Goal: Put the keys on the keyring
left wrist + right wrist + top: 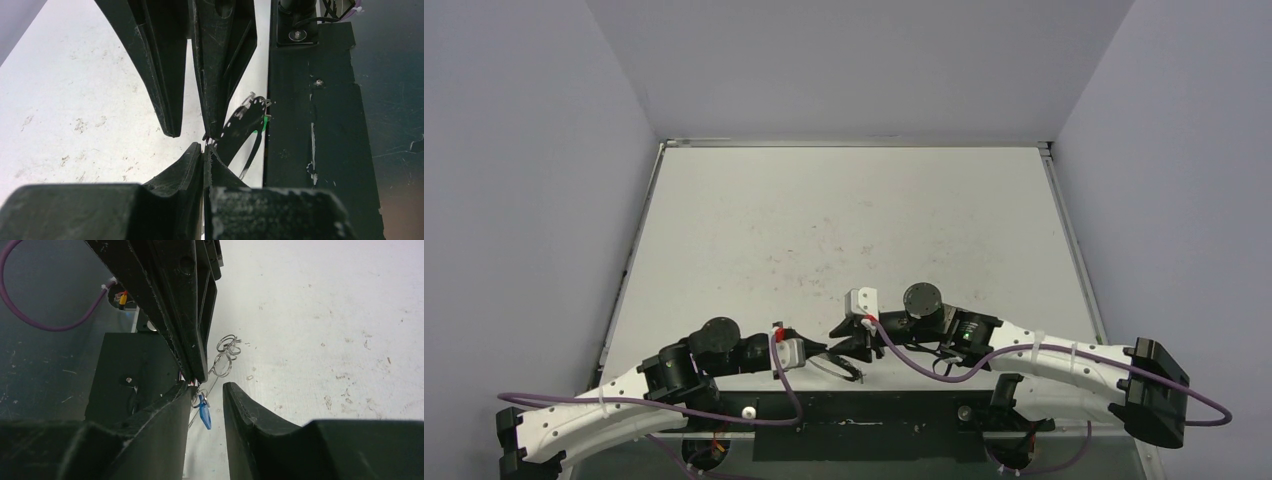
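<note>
My left gripper [206, 147] is shut on the thin wire of the keyring [243, 121], which arcs out to the right of its tips over the table's near edge. A green key [261, 131] shows at the ring's far side. My right gripper [207, 386] faces the left one tip to tip, its jaws apart. The blue key [204, 414] hangs on a small loop between them, close to the left finger. Small wire loops of the keyring [223, 359] lie just beyond. From above, both grippers [822, 352] [842, 330] meet near the front edge, the keyring [838, 372] below them.
The white scuffed table [844, 230] stretches away behind the grippers, walled on three sides. A black base plate [874, 430] with screws runs along the near edge right under the keyring. Purple cables [924, 365] loop along both arms.
</note>
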